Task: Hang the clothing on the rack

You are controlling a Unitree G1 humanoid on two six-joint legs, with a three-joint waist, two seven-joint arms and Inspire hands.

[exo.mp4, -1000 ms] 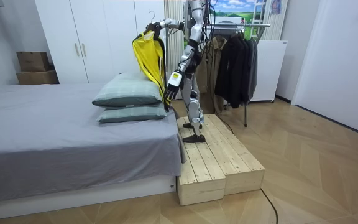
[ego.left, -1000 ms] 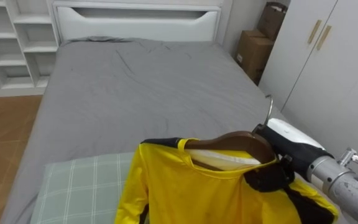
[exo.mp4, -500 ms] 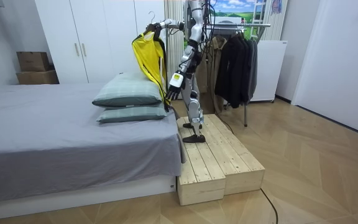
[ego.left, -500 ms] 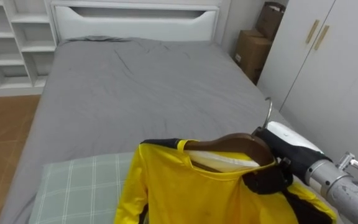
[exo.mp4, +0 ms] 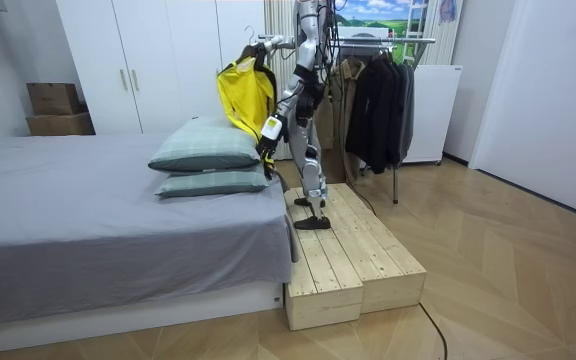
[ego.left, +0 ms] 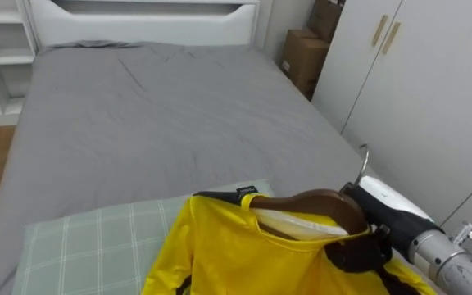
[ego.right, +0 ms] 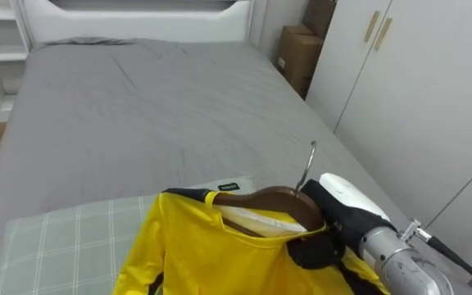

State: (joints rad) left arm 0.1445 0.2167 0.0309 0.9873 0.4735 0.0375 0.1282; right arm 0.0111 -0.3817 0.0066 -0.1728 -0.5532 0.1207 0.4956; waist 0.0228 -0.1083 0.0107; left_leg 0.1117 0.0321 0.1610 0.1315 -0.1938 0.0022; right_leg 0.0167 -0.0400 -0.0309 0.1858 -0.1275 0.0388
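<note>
Right hand (ego.left: 388,209) round hanger (ego.left: 310,201); illegible label (ego.left: 247,192) on pillow (ego.left: 236,254)

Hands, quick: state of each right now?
Left hand: open; it hangs by the pillows.
Right hand: closed on the wooden hanger carrying the yellow shirt.

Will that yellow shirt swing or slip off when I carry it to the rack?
The yellow shirt hangs limp in folds from the wooden hanger, so it will probably sway. Its collar sits round the hanger's neck, so slipping seems unlikely. The right hand grips the stiff-looking hanger, so steering should stay predictable.
</note>
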